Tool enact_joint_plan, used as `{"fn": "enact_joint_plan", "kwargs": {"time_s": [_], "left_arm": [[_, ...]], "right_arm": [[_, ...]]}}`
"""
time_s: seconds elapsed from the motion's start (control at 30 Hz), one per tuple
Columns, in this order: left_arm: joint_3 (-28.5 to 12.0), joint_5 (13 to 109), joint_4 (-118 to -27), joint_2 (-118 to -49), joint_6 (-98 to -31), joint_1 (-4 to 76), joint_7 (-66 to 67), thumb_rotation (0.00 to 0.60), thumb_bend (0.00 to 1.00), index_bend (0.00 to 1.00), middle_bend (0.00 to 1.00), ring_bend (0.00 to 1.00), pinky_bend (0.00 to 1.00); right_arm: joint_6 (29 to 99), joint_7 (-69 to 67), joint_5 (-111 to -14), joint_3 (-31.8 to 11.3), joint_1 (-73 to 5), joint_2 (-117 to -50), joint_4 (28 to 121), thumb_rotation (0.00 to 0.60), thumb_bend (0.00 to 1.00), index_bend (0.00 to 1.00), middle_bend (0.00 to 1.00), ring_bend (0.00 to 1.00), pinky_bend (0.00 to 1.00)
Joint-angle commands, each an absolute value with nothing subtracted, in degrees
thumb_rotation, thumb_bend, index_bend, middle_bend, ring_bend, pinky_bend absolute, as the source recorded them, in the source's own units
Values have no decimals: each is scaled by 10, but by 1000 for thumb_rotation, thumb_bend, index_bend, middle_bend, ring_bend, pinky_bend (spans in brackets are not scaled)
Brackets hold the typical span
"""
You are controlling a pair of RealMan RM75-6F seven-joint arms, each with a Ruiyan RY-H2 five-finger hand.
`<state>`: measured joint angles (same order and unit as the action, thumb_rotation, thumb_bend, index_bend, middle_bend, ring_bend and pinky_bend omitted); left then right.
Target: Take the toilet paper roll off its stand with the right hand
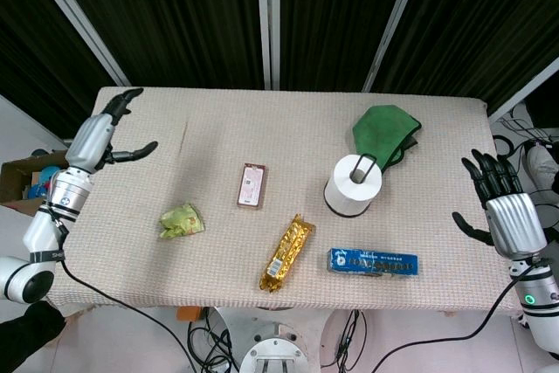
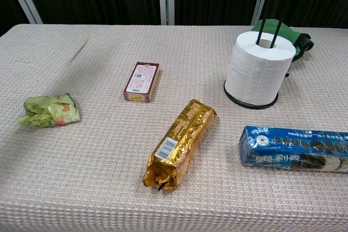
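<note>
Head view is showing the toilet paper roll (image 1: 354, 183) sitting upright on its black wire stand (image 1: 365, 163), probably touching the green cloth (image 1: 384, 133); right hand (image 1: 504, 211) hovering apart, fingers spread, empty; left hand (image 1: 106, 139) likewise.

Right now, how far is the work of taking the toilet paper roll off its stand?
Nothing looks done yet: the toilet paper roll sits on its stand, whose black rods rise through its core. Nothing is in hand: the right hand hovers open near the table's right edge, apart from the roll, and the left hand is open at the far left. Left: reach, grip the roll, lift it clear.
</note>
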<state>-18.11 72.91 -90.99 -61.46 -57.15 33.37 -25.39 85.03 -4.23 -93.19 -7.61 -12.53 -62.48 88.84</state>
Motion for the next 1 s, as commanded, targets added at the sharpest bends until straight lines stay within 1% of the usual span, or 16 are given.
{"fn": "enact_joint_plan", "kwargs": {"time_s": [0.03,0.4,0.53,0.57,0.63,0.7,0.77,0.83,0.9,1.0], "left_arm": [[-179,729,-917,-610,-574,333,-249,277,178,73,61,57,221],[-174,730,-935,-603,-587,330,-235,277,178,73,61,57,221],[-171,733,-935,-602,-591,332,-218,278,176,73,61,57,221],[-169,735,-935,-603,-594,331,-211,277,175,73,61,57,221],[-162,740,-931,-605,-605,328,-184,275,169,73,61,57,221],[-151,746,-922,-612,-624,322,-135,278,129,73,61,57,221],[-135,762,-904,-626,-659,312,-60,282,90,73,61,57,222],[-119,778,-883,-645,-693,299,-5,282,71,73,66,57,221],[-107,785,-870,-659,-711,287,10,280,70,73,69,57,221],[-87,790,-843,-681,-727,267,14,282,70,73,69,57,222]], "right_arm": [[850,-42,-932,-74,-126,-626,887,600,188,0,0,0,0],[851,-52,-930,-68,-128,-631,875,600,188,0,0,0,0],[833,-68,-908,-68,-131,-638,869,600,184,0,0,0,0],[823,-77,-898,-69,-133,-640,869,600,181,0,0,0,0],[776,-115,-860,-70,-142,-642,875,600,177,0,0,0,0],[721,-169,-828,-68,-153,-634,887,600,168,0,0,0,0],[664,-226,-807,-65,-168,-624,890,600,146,0,0,0,0],[628,-274,-798,-65,-180,-627,879,600,111,0,0,0,0],[606,-312,-797,-65,-189,-635,866,600,75,0,0,0,0],[574,-368,-794,-70,-207,-659,842,600,51,0,0,0,0]]}}
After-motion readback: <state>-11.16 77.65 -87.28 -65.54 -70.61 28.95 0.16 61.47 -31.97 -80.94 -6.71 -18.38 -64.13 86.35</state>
